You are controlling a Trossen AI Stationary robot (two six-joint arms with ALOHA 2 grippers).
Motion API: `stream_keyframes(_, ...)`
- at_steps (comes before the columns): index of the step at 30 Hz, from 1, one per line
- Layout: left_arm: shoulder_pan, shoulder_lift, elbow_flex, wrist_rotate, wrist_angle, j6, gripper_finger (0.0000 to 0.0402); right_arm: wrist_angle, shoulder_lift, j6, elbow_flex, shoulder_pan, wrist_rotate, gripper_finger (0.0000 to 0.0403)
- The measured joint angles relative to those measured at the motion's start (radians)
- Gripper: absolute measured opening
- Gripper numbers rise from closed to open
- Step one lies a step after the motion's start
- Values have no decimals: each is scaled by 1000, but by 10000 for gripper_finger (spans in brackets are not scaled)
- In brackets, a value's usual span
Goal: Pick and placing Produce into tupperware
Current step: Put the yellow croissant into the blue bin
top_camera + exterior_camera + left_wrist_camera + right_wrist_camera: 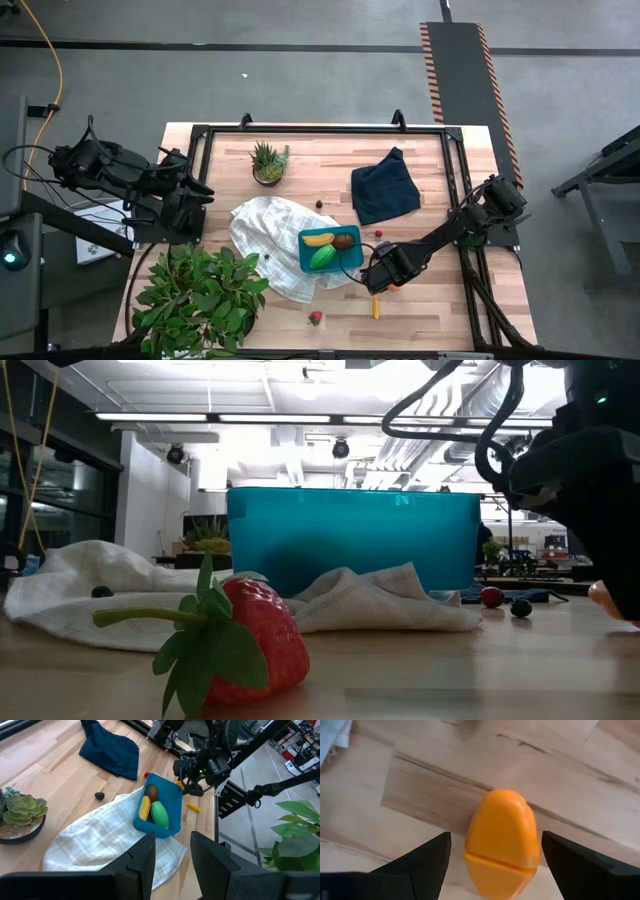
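Teal plastic marks the one rectangular tupperware box, which sits open on a white checked cloth near the middle of the wooden worktop. Three toy pieces lie inside it: one yellow banana, one brown round fruit and one green fruit. Outside the box I count one orange wedge, one tiny carrot just below the right arm, one red strawberry near the front edge, one small red berry beside the box and two dark berries, the second on the cloth. One dark navy cloth, one small spiky succulent in a pot and one big leafy green plant also stand on the worktop.

The right end effector hangs just right of the box, fingers spread wide and holding nothing; the orange wedge lies on the wood between them, touching neither. The left end effector waits at the worktop's left edge, well apart from the box, parted and empty.
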Motion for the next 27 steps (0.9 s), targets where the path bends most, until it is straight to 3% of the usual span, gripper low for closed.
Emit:
stream_keyframes(10, 0, 0, 0, 0, 0, 0, 111, 0, 0, -3, 0, 0, 16, 300)
stream_keyframes(27, 0, 0, 0, -1, 0, 0, 111, 0, 0, -3, 0, 0, 5, 246)
